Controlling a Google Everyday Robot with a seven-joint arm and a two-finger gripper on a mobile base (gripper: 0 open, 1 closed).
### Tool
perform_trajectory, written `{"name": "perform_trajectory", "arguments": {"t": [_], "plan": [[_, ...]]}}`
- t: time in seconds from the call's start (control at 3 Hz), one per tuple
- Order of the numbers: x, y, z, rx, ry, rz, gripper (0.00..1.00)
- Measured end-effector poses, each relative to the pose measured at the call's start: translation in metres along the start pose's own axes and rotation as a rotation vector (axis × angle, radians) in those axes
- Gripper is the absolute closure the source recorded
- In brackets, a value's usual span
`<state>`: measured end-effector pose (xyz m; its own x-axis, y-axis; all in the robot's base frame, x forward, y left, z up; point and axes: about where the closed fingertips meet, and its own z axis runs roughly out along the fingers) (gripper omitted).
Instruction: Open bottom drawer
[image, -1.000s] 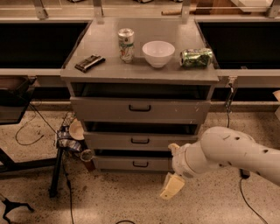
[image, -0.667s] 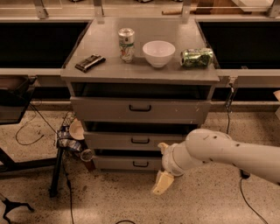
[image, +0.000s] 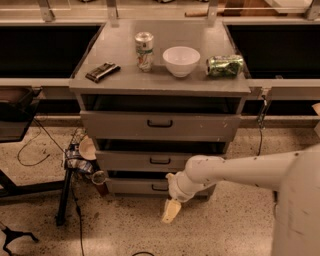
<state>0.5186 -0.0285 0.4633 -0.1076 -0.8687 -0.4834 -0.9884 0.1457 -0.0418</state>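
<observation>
The grey cabinet has three drawers. The bottom drawer (image: 135, 186) is the lowest and shallowest, pushed in, with a small black bar handle (image: 160, 188). My white arm reaches in from the right, and its wrist partly covers the drawer's right half. The gripper (image: 170, 211) hangs below and slightly right of the handle, close to the floor, its cream fingers pointing down and left. It touches nothing that I can see.
On the cabinet top stand an upright can (image: 144, 51), a white bowl (image: 181, 61), a green can on its side (image: 225, 65) and a dark snack bar (image: 102, 71). A black stand with cables and clutter (image: 75, 162) sits left of the drawers.
My arm has swung left across the cabinet front, and the gripper has moved left, ending just below the bottom drawer's handle. The drawers have not moved.
</observation>
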Motion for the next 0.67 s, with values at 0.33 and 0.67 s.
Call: {"name": "perform_trajectory", "arguments": {"t": [0.33, 0.67], "plan": [[0.0275, -0.0048, 0.0569, -0.029, -0.007, 0.150, 0.00], [0.0275, -0.0048, 0.0569, -0.029, -0.007, 0.150, 0.00]]}}
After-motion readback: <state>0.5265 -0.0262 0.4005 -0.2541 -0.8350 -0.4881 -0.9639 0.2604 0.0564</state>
